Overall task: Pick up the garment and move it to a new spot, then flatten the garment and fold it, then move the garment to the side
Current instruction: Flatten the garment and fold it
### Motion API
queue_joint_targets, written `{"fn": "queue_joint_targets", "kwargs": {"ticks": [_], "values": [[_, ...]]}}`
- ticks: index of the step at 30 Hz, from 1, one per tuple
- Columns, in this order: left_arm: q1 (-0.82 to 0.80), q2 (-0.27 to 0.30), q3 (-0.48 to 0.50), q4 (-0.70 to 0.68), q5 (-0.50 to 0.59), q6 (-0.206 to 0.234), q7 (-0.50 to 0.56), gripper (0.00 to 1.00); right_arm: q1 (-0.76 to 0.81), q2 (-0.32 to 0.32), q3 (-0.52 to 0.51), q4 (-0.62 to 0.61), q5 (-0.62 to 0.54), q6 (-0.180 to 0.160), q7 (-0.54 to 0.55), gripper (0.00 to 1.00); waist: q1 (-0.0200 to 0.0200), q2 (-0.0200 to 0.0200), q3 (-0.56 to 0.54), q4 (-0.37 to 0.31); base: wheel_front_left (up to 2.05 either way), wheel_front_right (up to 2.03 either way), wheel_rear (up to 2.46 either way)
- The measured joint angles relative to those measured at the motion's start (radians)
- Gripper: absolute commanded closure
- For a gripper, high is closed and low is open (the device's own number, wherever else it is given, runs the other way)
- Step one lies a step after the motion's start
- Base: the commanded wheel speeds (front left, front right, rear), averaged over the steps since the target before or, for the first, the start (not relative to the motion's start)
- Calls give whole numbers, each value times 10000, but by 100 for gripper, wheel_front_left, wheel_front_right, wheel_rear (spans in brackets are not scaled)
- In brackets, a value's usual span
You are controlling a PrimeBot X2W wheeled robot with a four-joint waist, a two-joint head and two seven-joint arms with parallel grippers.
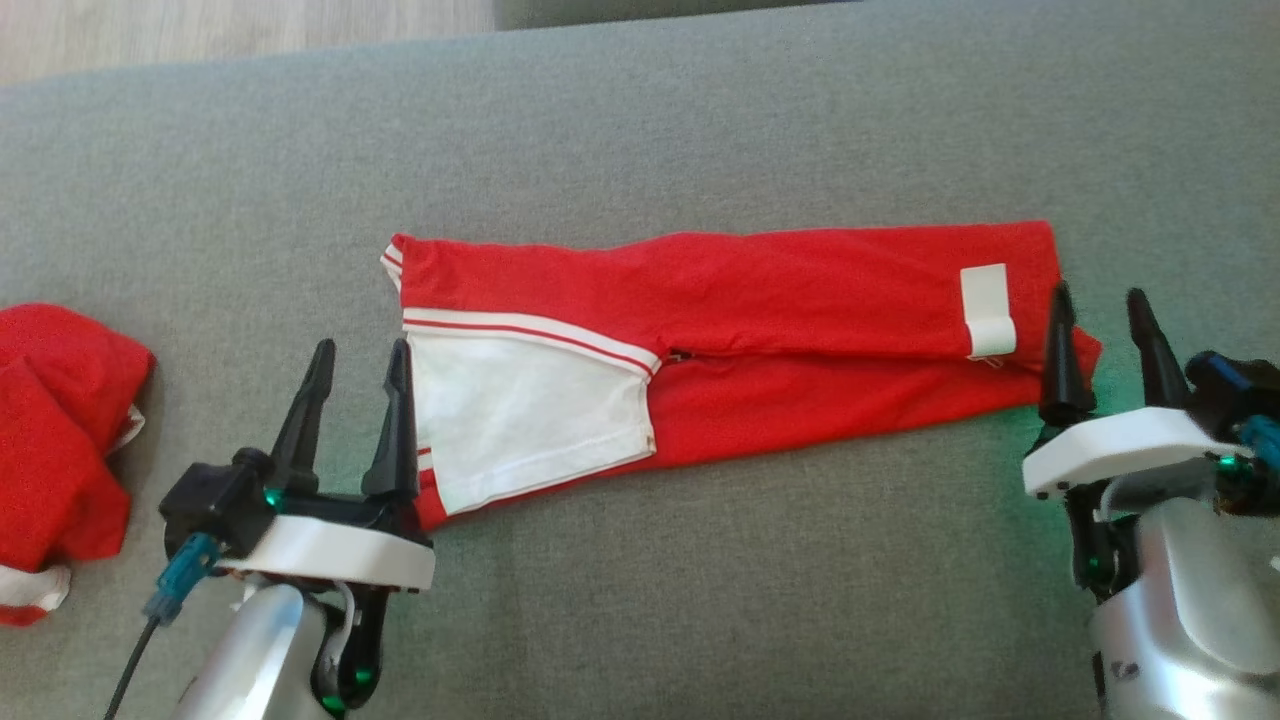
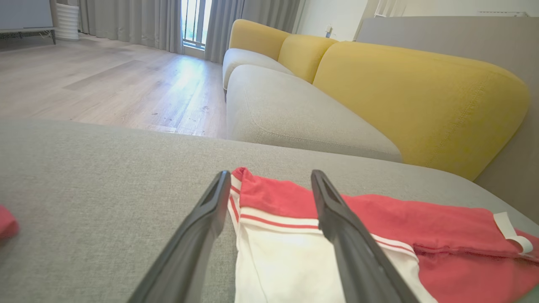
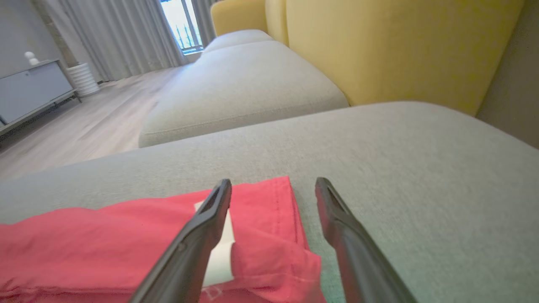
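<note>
Red garment (image 1: 800,290) flat on grey cushion (image 1: 640,600), wide-open empty jaws at both end edges.

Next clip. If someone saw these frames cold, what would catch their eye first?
The bright red garment, folded into a long strip with a white panel at its left end, lies across the middle of the grey cushion. The left gripper and right gripper stand open at its two ends. A second crumpled red heap sits at the far left edge.
</note>
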Motion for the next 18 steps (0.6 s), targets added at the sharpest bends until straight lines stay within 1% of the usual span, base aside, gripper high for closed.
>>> {"fn": "queue_joint_targets", "kwargs": {"ticks": [3,9,12,14,18], "values": [[-35,-107,38,144,119,-163,-2,0,-342,2,-349,884,581,0,111,0,1,0,163,49,0,0,0],[-243,-221,182,326,318,-393,0,0,-993,6,-769,2882,694,0,161,0,1,0,469,122,0,0,0],[-373,-226,297,407,378,-401,-2,0,-1453,-27,-646,3576,911,0,-111,0,1,0,554,136,0,0,0],[-398,-226,336,422,378,-458,-2,0,-1621,-46,-569,3783,1014,0,-176,0,1,0,574,135,0,0,0],[-413,-274,506,468,428,-485,-2,0,-2078,-134,-54,4477,1432,0,-431,0,0,0,619,106,0,0,0]]}}
